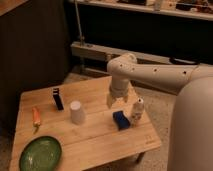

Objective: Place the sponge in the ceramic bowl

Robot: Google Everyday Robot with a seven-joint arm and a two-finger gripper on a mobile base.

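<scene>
The ceramic bowl [41, 154] lies well away from the jaws, at the near left corner in view, its green glaze bare across its width. The white cup [76, 112] stands upside down to the left of the jaws, its inside hidden. The gripper [118, 101] hangs with jaws spread, holding nothing. The sponge [120, 120] lies just below them on the wooden table [100, 139], beside a small white bottle [137, 111]. Behind is a dark wall.

Spread claw [118, 102] just above sponge [121, 120]
</scene>
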